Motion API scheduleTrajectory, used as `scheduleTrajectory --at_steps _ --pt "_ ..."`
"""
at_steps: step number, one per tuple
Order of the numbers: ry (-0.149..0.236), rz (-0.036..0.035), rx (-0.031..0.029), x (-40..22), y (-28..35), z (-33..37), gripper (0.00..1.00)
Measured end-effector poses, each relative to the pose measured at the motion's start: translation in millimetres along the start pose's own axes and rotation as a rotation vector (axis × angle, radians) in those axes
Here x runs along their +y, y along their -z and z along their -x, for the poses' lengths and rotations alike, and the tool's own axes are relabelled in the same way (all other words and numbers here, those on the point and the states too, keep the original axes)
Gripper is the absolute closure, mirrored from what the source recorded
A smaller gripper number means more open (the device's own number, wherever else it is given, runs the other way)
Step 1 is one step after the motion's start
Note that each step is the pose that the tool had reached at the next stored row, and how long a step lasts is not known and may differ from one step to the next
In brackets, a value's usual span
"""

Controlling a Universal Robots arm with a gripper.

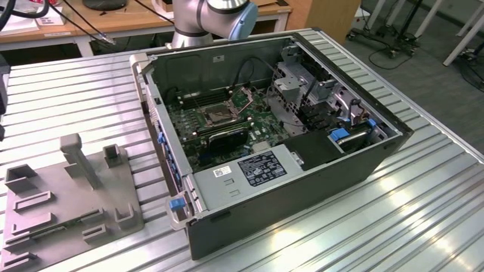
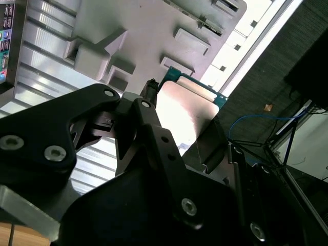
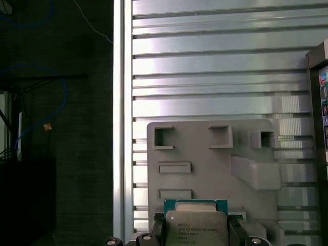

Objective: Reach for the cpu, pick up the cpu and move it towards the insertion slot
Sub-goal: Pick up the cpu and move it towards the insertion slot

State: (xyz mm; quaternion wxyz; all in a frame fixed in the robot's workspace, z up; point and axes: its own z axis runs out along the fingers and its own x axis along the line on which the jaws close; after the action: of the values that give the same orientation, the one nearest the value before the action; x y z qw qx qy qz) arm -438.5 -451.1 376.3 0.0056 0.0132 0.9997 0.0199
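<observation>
gripper (image 3: 196,232): clamped on the cpu. in the first wrist view the fingers (image 3: 237,230) press two opposite edges, and their lower parts are cut off by the frame edge.
cpu (image 3: 196,223): held in the claw with its metal top toward the first wrist camera. a green rim shows along one edge and the near edge is cropped. in the second wrist view the cpu (image 2: 187,110) is seen aslant, with one side hidden behind the black linkage.
print on cpu: faint, not readable.
tray (image 3: 215,159): grey, with rectangular recesses. it lies beyond the cpu and partly covered by it in both wrist views. in the exterior view it sits at 8 o'clock from the case, cut off at the frame edge.
slot (image 1: 214,116): silver frame with a dark centre, on the green board (image 1: 253,122) inside the case, toward 10 o'clock from the case's middle. it is small and its detail is hard to make out.
case (image 1: 302,187): dark, open side up, resting on the table. its interior is crowded with brackets and cables.
arm (image 1: 203,20): a grey joint with a blue cap at 12 o'clock of the exterior view, cut off by the frame's upper edge.
table (image 1: 393,221): ribbed metal, with glare on the ribs.
</observation>
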Motion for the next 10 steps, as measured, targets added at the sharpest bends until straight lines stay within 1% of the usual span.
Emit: scheduleTrajectory --at_steps 7,10 --pt "0.0 0.0 0.0 0.1 0.0 1.4 0.45" --pt "0.0 0.0 0.0 0.1 0.0 3.4 0.45"
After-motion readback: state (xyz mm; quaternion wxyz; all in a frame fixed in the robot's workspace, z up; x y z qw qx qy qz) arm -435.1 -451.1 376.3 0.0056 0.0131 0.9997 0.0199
